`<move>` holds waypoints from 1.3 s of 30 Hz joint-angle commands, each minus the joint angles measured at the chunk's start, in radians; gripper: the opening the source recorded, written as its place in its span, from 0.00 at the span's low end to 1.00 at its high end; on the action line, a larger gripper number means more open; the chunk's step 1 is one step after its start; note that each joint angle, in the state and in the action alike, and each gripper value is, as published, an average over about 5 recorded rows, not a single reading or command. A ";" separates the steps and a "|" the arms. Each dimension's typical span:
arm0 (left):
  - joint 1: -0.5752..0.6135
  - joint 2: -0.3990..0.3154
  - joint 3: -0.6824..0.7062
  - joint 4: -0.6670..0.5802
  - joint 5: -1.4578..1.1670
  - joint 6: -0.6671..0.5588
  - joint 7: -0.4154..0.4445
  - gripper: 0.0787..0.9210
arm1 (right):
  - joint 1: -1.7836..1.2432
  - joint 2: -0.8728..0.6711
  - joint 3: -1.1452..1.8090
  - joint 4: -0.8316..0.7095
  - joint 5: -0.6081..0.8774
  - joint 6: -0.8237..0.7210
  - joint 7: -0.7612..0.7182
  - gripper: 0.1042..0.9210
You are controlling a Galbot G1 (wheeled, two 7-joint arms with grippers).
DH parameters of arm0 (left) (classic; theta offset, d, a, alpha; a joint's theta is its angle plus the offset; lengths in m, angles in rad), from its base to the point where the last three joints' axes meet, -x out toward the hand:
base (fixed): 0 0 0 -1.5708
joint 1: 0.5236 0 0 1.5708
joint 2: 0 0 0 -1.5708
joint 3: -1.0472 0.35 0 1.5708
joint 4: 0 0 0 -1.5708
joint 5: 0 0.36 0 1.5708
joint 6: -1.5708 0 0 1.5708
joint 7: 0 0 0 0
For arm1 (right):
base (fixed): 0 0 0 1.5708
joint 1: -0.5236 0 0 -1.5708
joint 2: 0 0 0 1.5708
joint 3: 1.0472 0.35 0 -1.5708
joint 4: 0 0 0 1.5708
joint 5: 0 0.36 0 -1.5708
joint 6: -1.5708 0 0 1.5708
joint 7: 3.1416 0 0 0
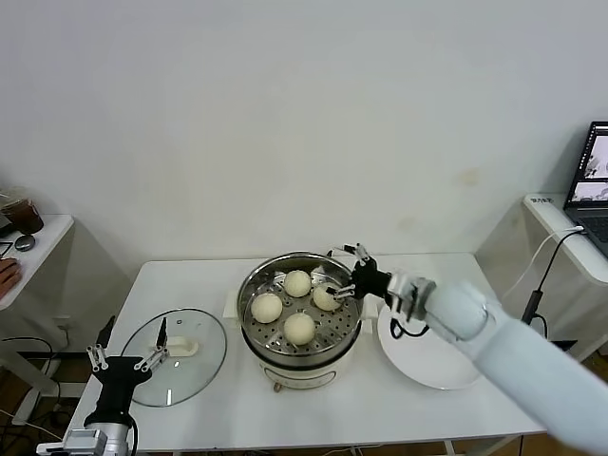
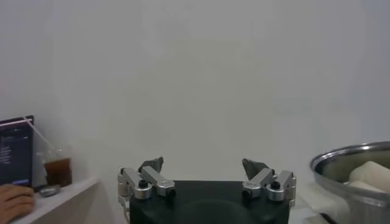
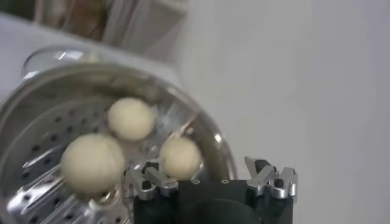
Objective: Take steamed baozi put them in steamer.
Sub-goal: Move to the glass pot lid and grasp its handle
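Here the room has a plain white wall [image 1: 285, 114] behind a white table [image 1: 456, 408] that carries everything. On the robot's left stands a second small white table [image 1: 38, 237] with a cup of dark drink [image 1: 21, 215] on it, and a person's hand [image 1: 8, 274] rests at its edge. On the robot's right stands another white desk [image 1: 560, 237] with an open laptop [image 1: 591, 180].

In the middle of the table, nearer its back edge, sits the steamer [image 1: 300, 356], a shiny steel pot on a cream-white base. All four steamed baozi [image 1: 299, 328] lie on the perforated tray inside it: one toward the back, one toward the robot's left, one toward the front and one toward the robot's right. They lie near each other but apart.

Just beside the steamer, toward the table's right edge, lies a flat white plate [image 1: 446, 366]; the right arm passes above it. Toward the front left corner lies a round glass lid [image 1: 195, 366] with a white handle.

The right gripper [image 1: 348, 273] hovers over the steamer's right rim, close to the right-hand bun, with its fingers spread wide and holding nothing. The left gripper [image 1: 123, 359] waits at the table's front left corner, just beside the lid, also wide open and empty.
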 commanded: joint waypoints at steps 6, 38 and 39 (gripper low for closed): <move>0.014 -0.003 0.018 0.018 0.184 -0.040 -0.049 0.88 | -0.856 0.585 1.008 0.111 -0.258 0.492 0.038 0.88; -0.227 0.222 0.061 0.543 1.488 -0.187 -0.142 0.88 | -1.094 0.734 1.071 0.062 -0.172 0.345 0.098 0.88; -0.245 0.224 0.066 0.557 1.490 -0.187 -0.142 0.88 | -1.095 0.734 1.068 0.065 -0.173 0.344 0.097 0.88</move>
